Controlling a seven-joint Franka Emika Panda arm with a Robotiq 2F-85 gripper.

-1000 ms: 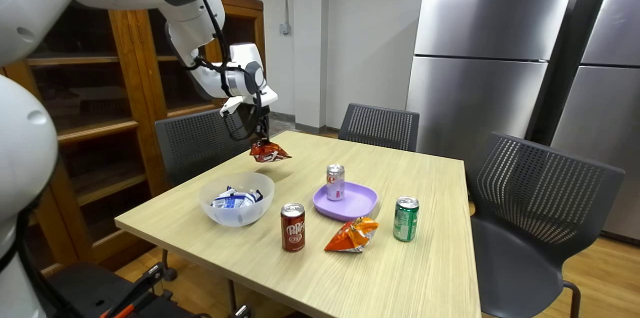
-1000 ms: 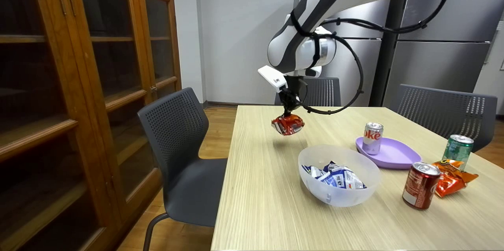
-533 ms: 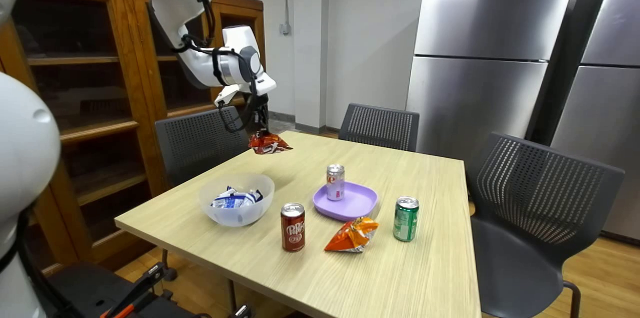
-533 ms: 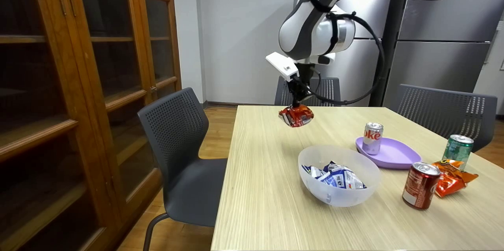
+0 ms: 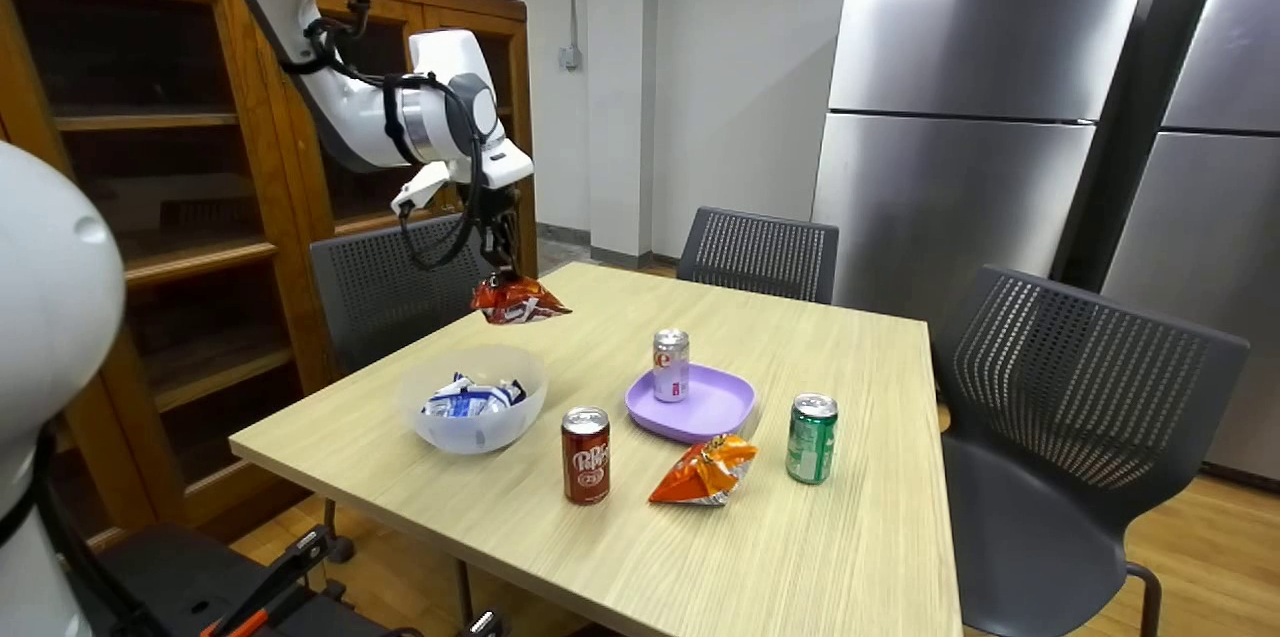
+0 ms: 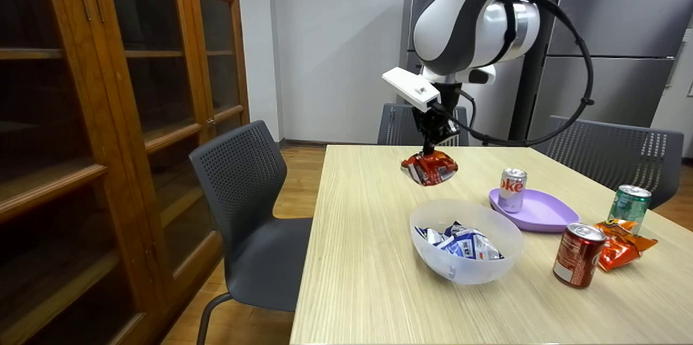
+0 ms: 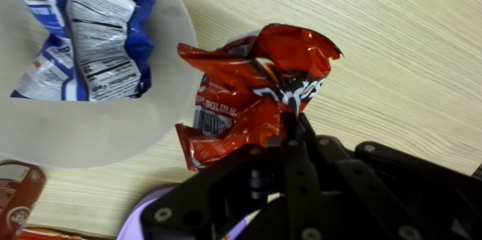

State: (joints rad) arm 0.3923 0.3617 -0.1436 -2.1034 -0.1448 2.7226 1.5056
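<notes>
My gripper (image 7: 299, 121) is shut on a crumpled red chip bag (image 7: 226, 85). It holds the bag above the table, pinched near one edge. In both exterior views the gripper (image 5: 506, 269) (image 6: 427, 150) points down with the red bag (image 5: 518, 301) (image 6: 430, 169) hanging under it. The bag is on the far side of a translucent white bowl (image 5: 470, 435) (image 6: 465, 273), beside it and higher. The bowl, also in the wrist view (image 7: 165, 127), holds blue and white snack packets (image 5: 470, 400) (image 6: 468, 245) (image 7: 101, 36).
A purple plate (image 5: 720, 402) (image 6: 547, 215) bears a silver Coke can (image 5: 671, 367) (image 6: 511, 190). A Dr Pepper can (image 5: 586, 457) (image 6: 578, 255), an orange bag (image 5: 700, 472) (image 6: 620, 247) and a green can (image 5: 811, 439) (image 6: 629, 207) stand nearby. Chairs (image 5: 1090, 387) (image 6: 243, 215) surround the table.
The gripper, still holding the red bag, has moved toward the bowl. It rose a little, then came down slightly. The bowl, plate, cans and orange bag have not moved.
</notes>
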